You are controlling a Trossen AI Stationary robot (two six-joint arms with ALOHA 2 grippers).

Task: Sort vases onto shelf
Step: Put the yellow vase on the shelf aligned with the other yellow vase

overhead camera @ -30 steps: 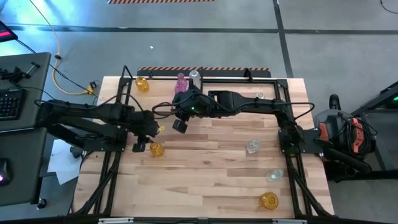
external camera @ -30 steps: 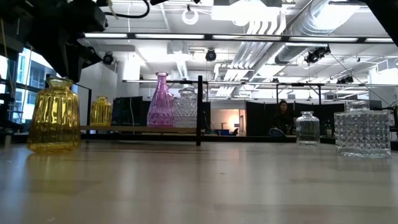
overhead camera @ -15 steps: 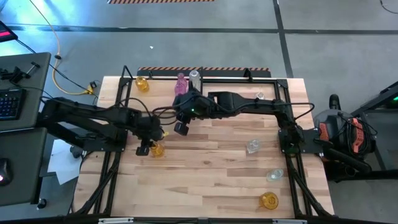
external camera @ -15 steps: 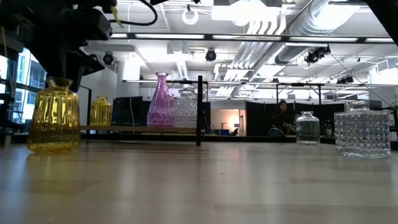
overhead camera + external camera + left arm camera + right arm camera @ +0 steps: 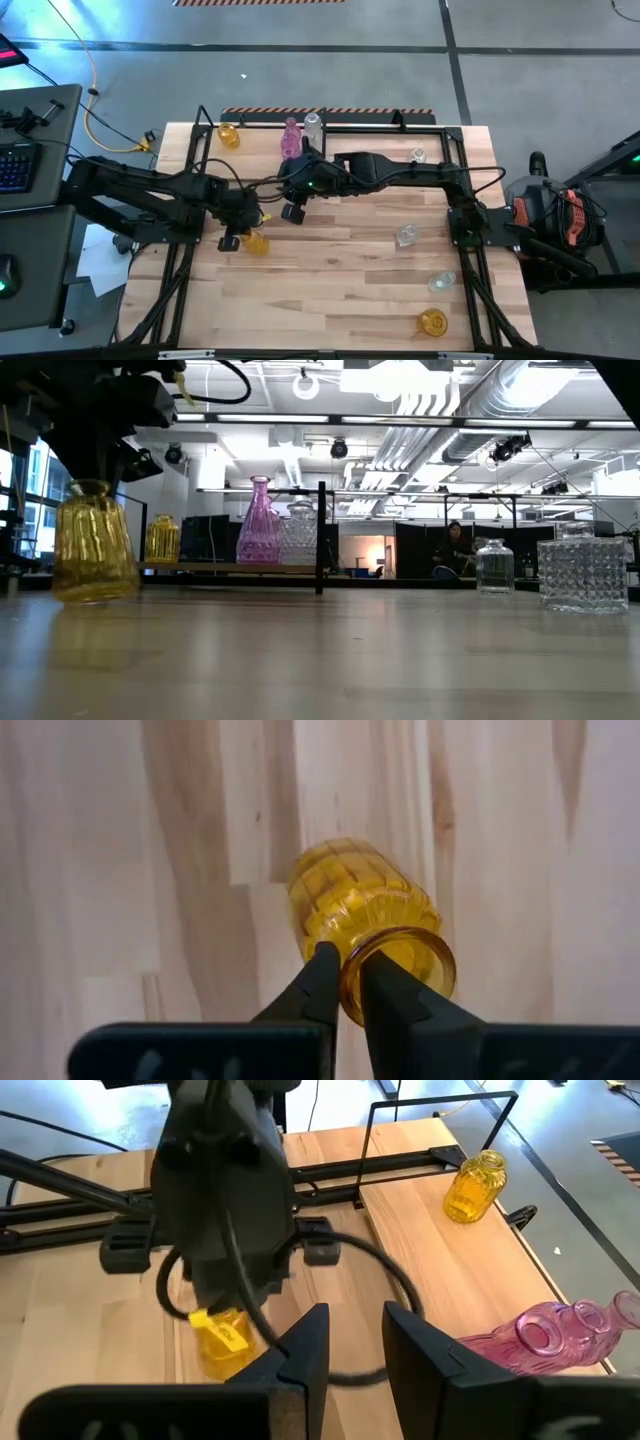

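left gripper (image 5: 342, 982): clenched on the rim of the amber vase (image 5: 362, 912) — one finger inside the mouth, one outside, so the neck wall is pinched; looks like a grab from above for a lift
amber vase: on the butcher-block tabletop (image 5: 340, 270) at its left side, directly under the left gripper; in the low view it leans slightly, so my read is it's just coming off the wood
right gripper (image 5: 293, 212): hangs mid-table, just right of the left one, fingers parted with nothing between them — judged waiting
loose vases: clear vase (image 5: 406, 236), another clear one (image 5: 441, 283) and a yellow vase (image 5: 433, 322) on the right, well apart from both grippers
shelf (image 5: 330, 124): far edge; holds a small yellow vase (image 5: 229, 135), pink vase (image 5: 291, 137), tall clear vase (image 5: 313, 127)
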